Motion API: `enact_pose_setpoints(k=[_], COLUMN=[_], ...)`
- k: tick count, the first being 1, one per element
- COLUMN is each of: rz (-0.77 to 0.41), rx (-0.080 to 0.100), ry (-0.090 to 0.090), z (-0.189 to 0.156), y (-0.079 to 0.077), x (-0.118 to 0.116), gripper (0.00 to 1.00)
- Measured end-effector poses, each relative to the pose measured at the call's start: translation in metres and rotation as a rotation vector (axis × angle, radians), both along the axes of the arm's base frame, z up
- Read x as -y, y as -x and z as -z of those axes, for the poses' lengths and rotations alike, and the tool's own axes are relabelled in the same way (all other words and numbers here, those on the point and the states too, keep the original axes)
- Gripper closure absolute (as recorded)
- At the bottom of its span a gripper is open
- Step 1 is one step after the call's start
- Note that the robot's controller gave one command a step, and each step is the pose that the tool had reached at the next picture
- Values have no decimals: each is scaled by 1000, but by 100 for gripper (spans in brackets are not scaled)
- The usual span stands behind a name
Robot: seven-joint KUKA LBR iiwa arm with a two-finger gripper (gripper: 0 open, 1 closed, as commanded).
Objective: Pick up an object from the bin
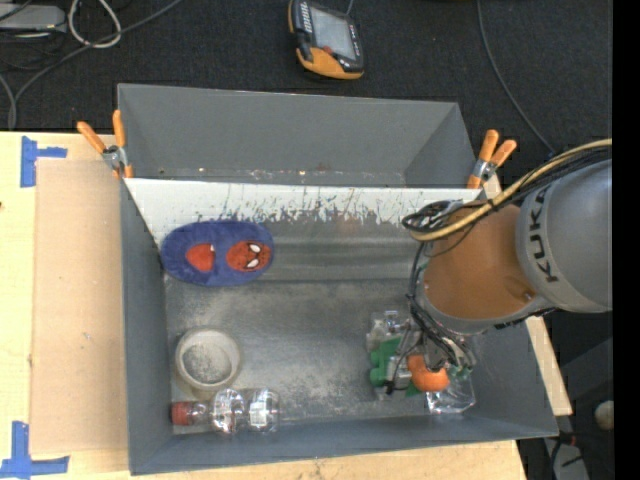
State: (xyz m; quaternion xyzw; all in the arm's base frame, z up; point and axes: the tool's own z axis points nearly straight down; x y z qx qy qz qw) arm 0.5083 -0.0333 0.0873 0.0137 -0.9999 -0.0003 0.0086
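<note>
Three things, a green piece [380, 366], an orange piece and a clear wrapper [450, 400], lie beneath the gripper [425, 368] by the bin's [300, 158] right wall. Whether the claw is clenched or released cannot be told

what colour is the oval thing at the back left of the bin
The oval thing is blue with two red patches, as the camera view shows.
</note>
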Motion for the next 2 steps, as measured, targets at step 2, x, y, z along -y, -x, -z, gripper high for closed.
enact_pose_setpoints(k=[2], rz=[1], rx=[-11], ry=[-1], z=[-40], y=[3], x=[-1], gripper=[100])
